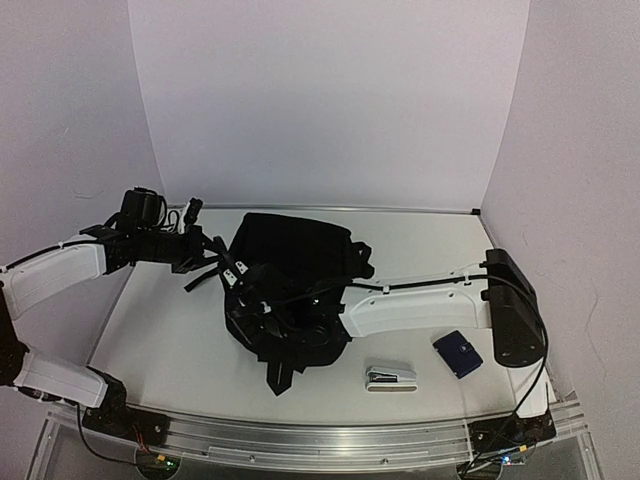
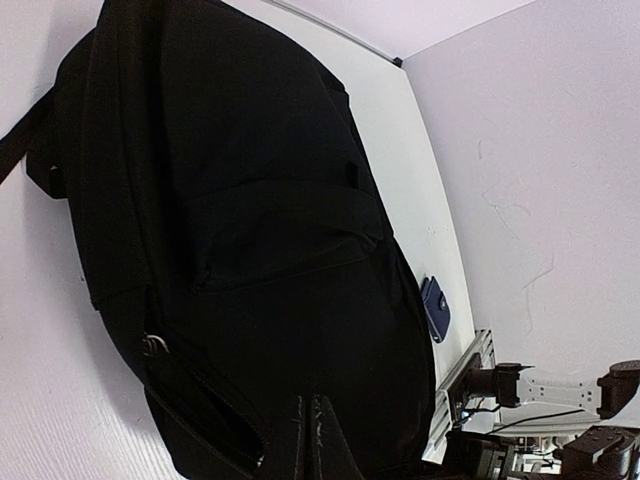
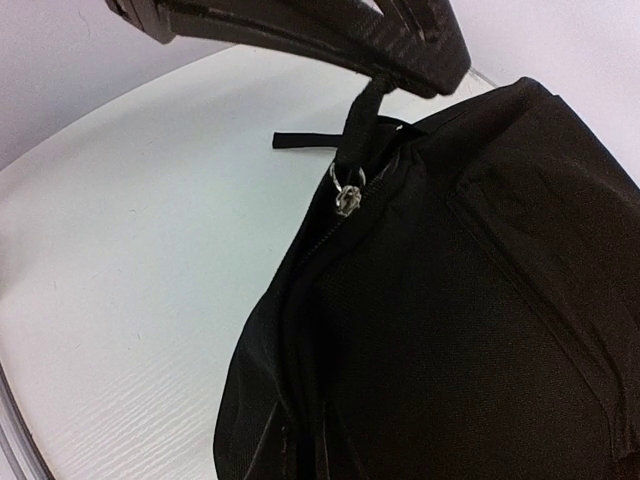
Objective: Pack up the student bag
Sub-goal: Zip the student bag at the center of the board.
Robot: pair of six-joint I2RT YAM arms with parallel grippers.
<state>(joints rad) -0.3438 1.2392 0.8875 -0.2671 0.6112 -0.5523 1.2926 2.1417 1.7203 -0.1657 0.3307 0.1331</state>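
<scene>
The student bag (image 1: 295, 260), a large black backpack, lies in the middle of the table. My left gripper (image 1: 221, 253) reaches in from the left and is shut on the zipper's black pull strap (image 3: 362, 115), just above the metal slider (image 3: 347, 198). In the left wrist view its fingers (image 2: 322, 430) press together against the bag's black fabric (image 2: 250, 220). My right gripper (image 3: 305, 435) comes across from the right and is shut on a fold of the student bag (image 3: 470, 330) beside the zipper line. In the top view its fingers are lost against the black cloth.
A grey stapler (image 1: 390, 376) and a small navy blue case (image 1: 457, 353) lie on the table to the right of the bag, under the right arm. Loose black straps (image 1: 278, 375) trail off the bag's near side. White walls enclose the table.
</scene>
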